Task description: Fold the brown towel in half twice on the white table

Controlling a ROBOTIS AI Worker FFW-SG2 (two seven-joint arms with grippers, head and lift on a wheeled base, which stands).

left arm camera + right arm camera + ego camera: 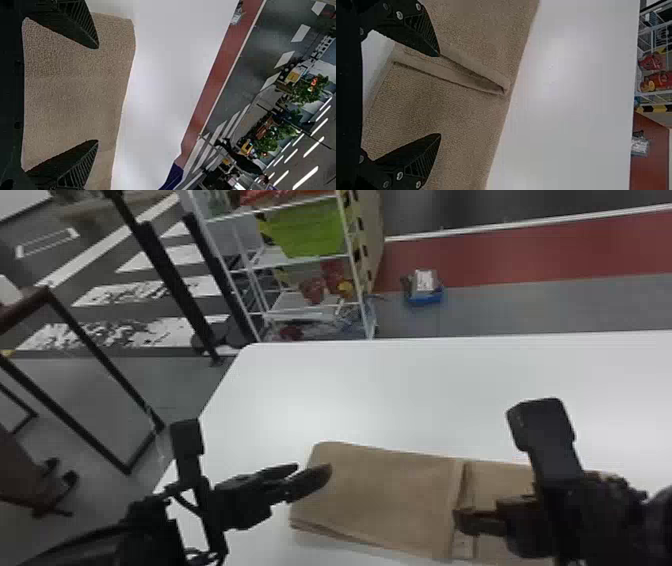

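The white table (400, 390) runs wide and bare beyond the brown towel (385, 495), which lies at its near side, long axis running left to right and slanting slightly toward the robot at the right. Folded layers show along the near edge at its left end; farther right, a raised seam (455, 73) crosses it from near edge to far.

The left gripper (97, 94) is over that left end and is the nearer one to it — jaws wide, holding nothing. The right gripper (439, 95) is above the towel by the seam, its jaws also wide and empty.

The coming move probably turns on the left end: it would need pinching by its layers, then carrying rightward over the seam. The right gripper sits in that path and may have to give way. Past the far edge there is ample room; leftward, the tabletop narrows toward its slanting side edge.
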